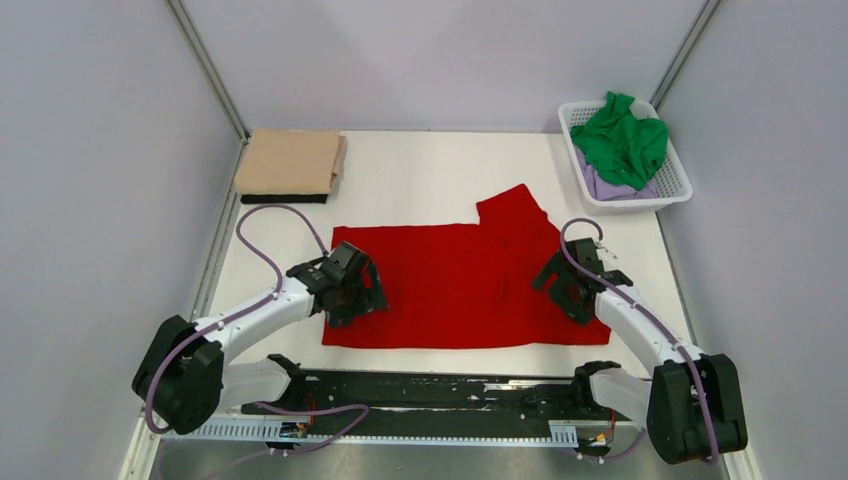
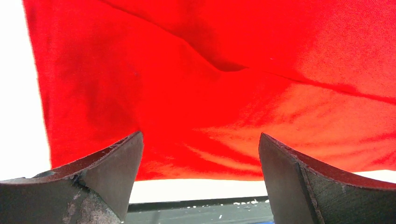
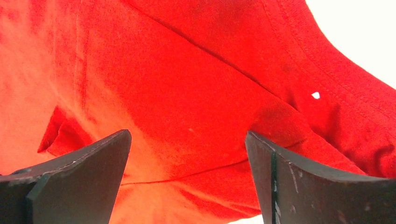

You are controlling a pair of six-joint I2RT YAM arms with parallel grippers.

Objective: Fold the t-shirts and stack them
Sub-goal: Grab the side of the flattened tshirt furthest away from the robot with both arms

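Left claw [image 1: 352,291], right claw [image 1: 573,285] gape over red t-shirt [image 1: 455,290].

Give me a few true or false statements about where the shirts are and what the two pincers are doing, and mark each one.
1. The red t-shirt lies spread out on the table. True.
2. The green t-shirt is folded on the table. False: it lies crumpled in the white basket, over the lilac t-shirt.
3. The tan t-shirt sits folded at the far left corner. True.
4. The left pincer is shut on red cloth. False: it is open over the shirt, gripping nothing.
5. The right pincer is open. True.
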